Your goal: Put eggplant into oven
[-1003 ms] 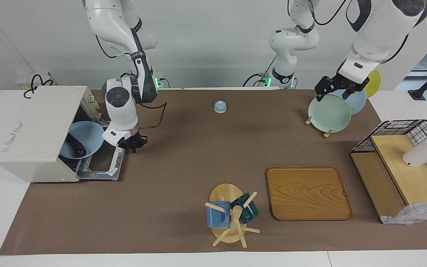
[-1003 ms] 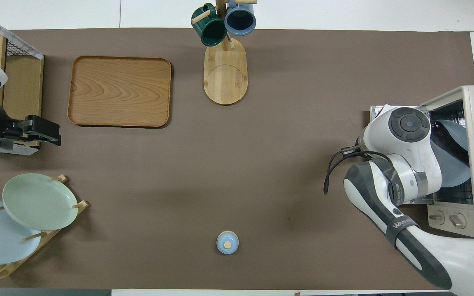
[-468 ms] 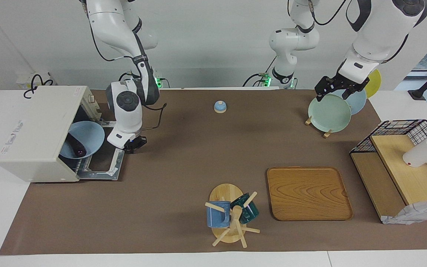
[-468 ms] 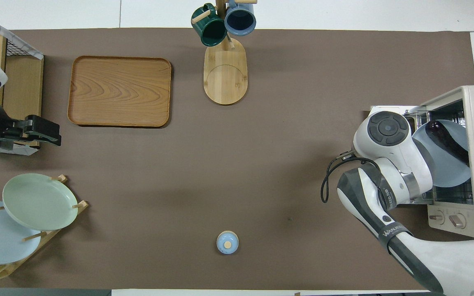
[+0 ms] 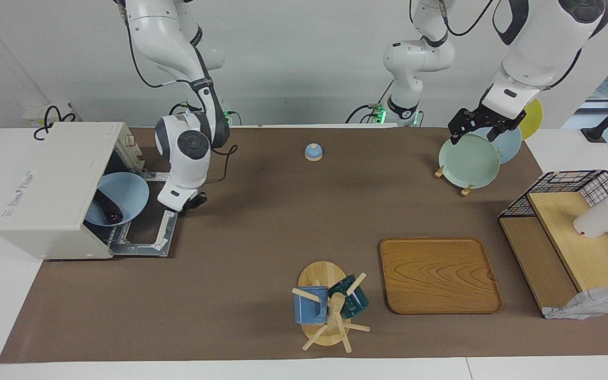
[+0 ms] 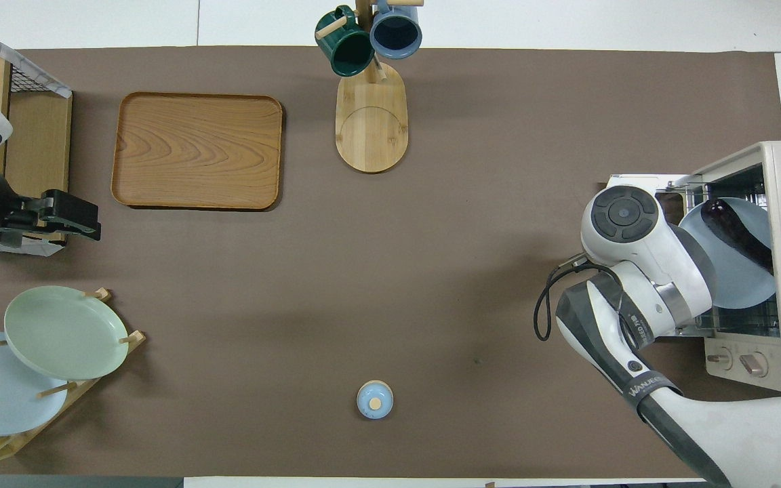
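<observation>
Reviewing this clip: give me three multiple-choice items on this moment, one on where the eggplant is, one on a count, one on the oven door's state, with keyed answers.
1. Where is the eggplant?
A. on the wooden tray
B. on the blue plate in the oven
C. in the right claw

2. How many mugs hang on the mug tree?
A. one
B. two
C. four

3. The oven door is:
A. down, open
B. shut
C. removed

Answers:
1 B: it lies on the blue plate that sits partly inside the oven.
2 B: a blue mug and a green mug hang on the mug tree.
3 A: the oven door lies dropped flat.
</observation>
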`<state>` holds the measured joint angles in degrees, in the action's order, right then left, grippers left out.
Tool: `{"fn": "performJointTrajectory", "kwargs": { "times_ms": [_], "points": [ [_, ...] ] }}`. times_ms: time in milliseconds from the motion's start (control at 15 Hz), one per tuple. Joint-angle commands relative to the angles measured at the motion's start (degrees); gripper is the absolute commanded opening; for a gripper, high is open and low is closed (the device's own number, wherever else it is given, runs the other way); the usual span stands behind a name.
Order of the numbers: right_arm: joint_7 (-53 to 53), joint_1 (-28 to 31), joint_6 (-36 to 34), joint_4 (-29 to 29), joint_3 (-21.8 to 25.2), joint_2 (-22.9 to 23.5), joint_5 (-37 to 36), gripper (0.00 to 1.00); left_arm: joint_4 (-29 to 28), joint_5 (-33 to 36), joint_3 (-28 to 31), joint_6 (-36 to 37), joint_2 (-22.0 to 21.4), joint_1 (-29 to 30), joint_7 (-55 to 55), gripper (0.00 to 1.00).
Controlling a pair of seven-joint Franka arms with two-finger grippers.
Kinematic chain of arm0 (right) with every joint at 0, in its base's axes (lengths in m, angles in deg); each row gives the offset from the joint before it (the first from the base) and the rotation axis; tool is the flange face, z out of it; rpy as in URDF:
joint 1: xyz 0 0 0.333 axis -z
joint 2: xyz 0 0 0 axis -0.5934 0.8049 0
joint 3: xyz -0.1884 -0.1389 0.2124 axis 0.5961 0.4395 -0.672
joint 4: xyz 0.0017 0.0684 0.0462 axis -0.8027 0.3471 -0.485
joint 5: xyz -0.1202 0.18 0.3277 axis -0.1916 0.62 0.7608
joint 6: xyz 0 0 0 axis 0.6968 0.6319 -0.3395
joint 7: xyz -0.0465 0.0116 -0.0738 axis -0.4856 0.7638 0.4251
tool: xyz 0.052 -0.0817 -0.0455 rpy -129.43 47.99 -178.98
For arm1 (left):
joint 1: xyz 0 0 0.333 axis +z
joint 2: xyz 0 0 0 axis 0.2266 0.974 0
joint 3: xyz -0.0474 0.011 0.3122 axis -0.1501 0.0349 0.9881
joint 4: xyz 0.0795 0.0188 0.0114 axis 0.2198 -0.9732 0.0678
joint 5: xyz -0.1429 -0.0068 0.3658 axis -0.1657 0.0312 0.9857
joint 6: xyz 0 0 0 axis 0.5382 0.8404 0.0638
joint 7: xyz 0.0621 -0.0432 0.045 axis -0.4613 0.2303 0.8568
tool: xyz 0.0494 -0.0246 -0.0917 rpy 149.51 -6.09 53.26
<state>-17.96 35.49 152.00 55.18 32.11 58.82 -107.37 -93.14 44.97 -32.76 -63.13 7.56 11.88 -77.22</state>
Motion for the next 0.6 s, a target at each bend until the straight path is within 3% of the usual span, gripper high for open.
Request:
{"fn": "performJointTrajectory", "kwargs": {
  "times_ms": [0, 535],
  "points": [
    [-0.5, -1.1, -3.9, -2.0, -0.3, -0.2, -1.6, 0.0, -0.2, -0.3, -0.1, -0.6, -0.2, 0.4, 0.4, 1.0],
    [6.9, 0.7, -8.5, -4.3, -0.1, -4.2, -2.9, 0.0, -0.2, -0.3, -0.1, -0.6, -0.2, 0.4, 0.4, 1.0]
  ]
}}
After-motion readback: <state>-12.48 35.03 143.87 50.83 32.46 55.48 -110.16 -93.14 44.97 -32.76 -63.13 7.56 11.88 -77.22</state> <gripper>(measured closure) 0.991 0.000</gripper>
